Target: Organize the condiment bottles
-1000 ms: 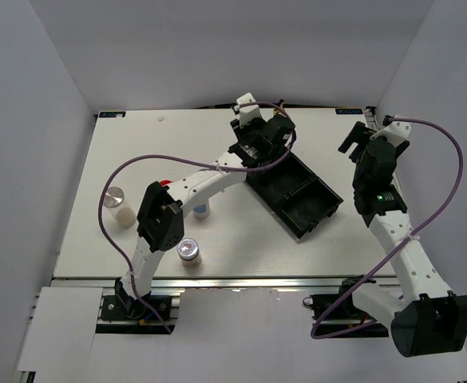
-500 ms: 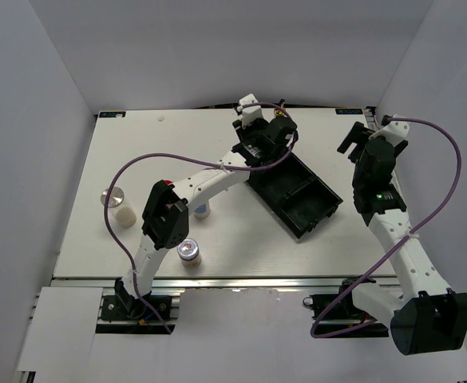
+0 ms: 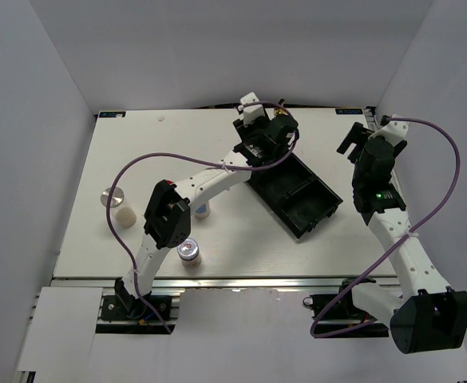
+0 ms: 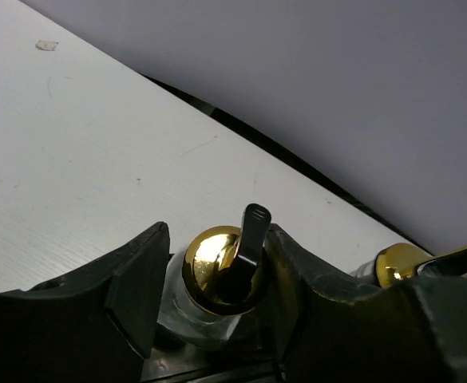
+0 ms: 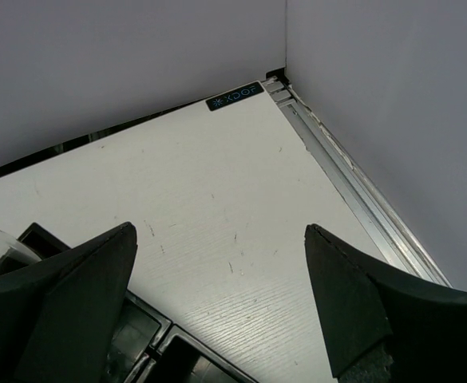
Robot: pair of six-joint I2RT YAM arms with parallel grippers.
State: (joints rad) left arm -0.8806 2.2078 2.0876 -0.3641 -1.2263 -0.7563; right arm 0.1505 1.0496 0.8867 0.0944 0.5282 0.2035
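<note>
My left gripper (image 3: 263, 132) is at the far end of the black tray (image 3: 306, 201). In the left wrist view it (image 4: 217, 234) is opening around a clear glass bottle with a gold pourer top (image 4: 215, 271), which stands upright in the tray. A second gold-topped bottle (image 4: 397, 263) stands just right of my right finger. A small pale jar with a shiny lid (image 3: 189, 252) stands near the front edge. A pale silver-capped shaker (image 3: 118, 204) is at the left. Another small pale shaker (image 3: 202, 211) shows partly under the left arm. My right gripper (image 3: 354, 144) (image 5: 219, 231) is open and empty.
The tray lies diagonally at mid-table, and its two near compartments hold nothing; its corner shows in the right wrist view (image 5: 141, 343). The table's right rail (image 5: 353, 183) and back corner are close to my right gripper. Grey walls enclose the table.
The left arm's elbow has swung a little to the right, and the left gripper has shifted slightly at the tray's far end. The right arm has hardly moved.
</note>
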